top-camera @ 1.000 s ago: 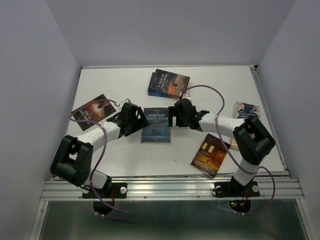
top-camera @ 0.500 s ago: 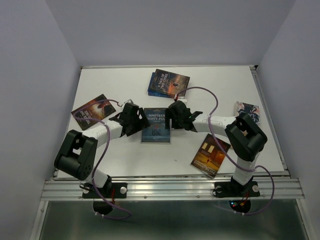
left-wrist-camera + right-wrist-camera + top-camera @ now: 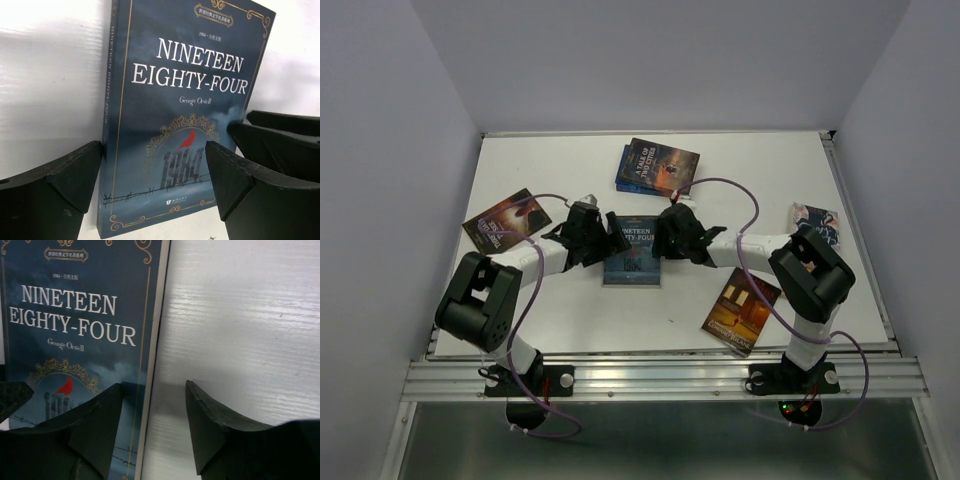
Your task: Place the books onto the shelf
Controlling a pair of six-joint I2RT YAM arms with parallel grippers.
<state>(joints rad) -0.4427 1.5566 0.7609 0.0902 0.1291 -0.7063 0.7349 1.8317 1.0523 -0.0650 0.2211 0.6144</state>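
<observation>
The dark blue book "Nineteen Eighty-Four" (image 3: 632, 255) lies flat mid-table, cover up. My left gripper (image 3: 598, 238) is at its left side and stands open (image 3: 154, 150): one finger (image 3: 65, 185) sits outside the spine, the other (image 3: 235, 185) over the cover's far side. My right gripper (image 3: 665, 240) is at the book's right edge, open (image 3: 154, 385) with a narrower gap. One of its fingers (image 3: 85, 430) is over the cover and the other (image 3: 220, 430) over bare table (image 3: 240, 315). More books lie around. The shelf is out of view.
"A Tale of Two Cities" (image 3: 658, 166) lies on another book at the back. A dark reddish book (image 3: 505, 222) lies at the left, an orange-brown one (image 3: 740, 310) at the front right, and a pale-covered one (image 3: 815, 220) by the right edge. Grey walls enclose the table.
Both grippers have closed in on the blue book from either side. The right gripper's jaws have narrowed; the left's stay wide. The book has not moved.
</observation>
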